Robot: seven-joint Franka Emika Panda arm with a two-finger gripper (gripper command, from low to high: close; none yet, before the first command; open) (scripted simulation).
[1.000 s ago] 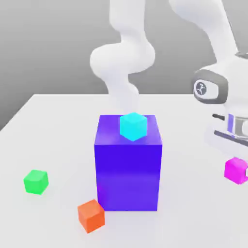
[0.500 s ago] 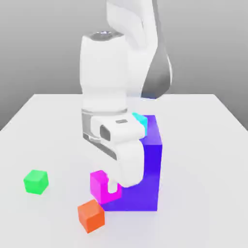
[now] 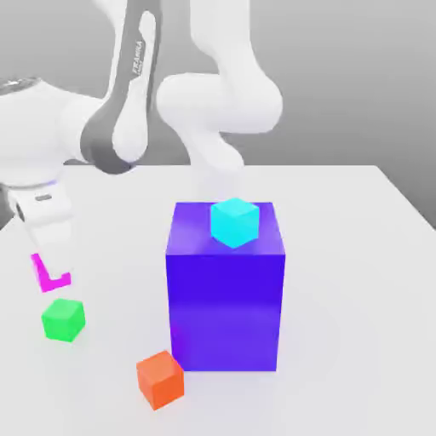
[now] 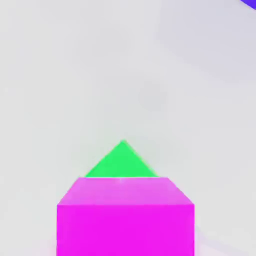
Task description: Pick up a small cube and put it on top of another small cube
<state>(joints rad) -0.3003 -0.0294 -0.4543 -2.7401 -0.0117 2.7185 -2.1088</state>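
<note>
Nr. front, orange cube [image 3: 160, 380] on tbl [image 3: 332, 375], w/ big blue block [image 3: 226, 306] behind, cyan cube [image 3: 235, 223] on top. Green cube [image 3: 64, 320] on tbl, ext. view's left; gripper [image 3: 54, 268] just above, fingers pinching magenta cube [image 3: 51, 281], held clear of green. Arm [image 3: 51, 132] beyond.

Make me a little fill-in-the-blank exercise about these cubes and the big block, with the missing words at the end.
The gripper is holding the ____ cube.
On top of the big block sits the ____ cube.
Of the cubes resting on the table, the one nearer the exterior view's left edge is ____.
The other cube on the table, in front of the big block, is ____.

Missing words, in order: magenta; cyan; green; orange.
</note>
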